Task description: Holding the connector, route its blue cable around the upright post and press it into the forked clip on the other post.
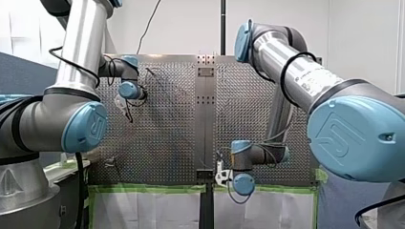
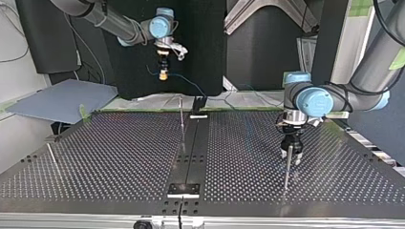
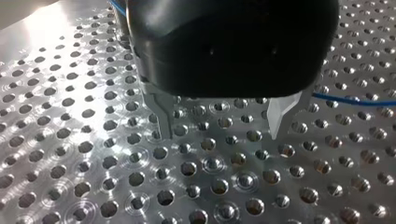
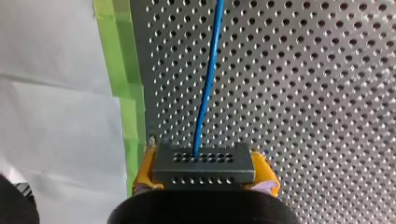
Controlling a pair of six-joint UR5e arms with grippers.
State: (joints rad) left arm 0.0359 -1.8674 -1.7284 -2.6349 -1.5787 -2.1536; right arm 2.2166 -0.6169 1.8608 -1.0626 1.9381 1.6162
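Right wrist view: right gripper (image 4: pixel 205 173) pinches connector (image 4: pixel 203 164) near table (image 4: pixel 303 93) edge, blue cable (image 4: pixel 208 79) leading ahead; left gripper (image 3: pixel 220 133) spread.

Left tool (image 3: pixel 220 135) spread; right tool (image 4: pixel 204 175) clenched.

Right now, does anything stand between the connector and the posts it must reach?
Nothing visible stands between the connector, held by my right gripper over the table's taped edge, and the middle post. My left gripper hangs open close by the post at the top view's right, and may block that one.
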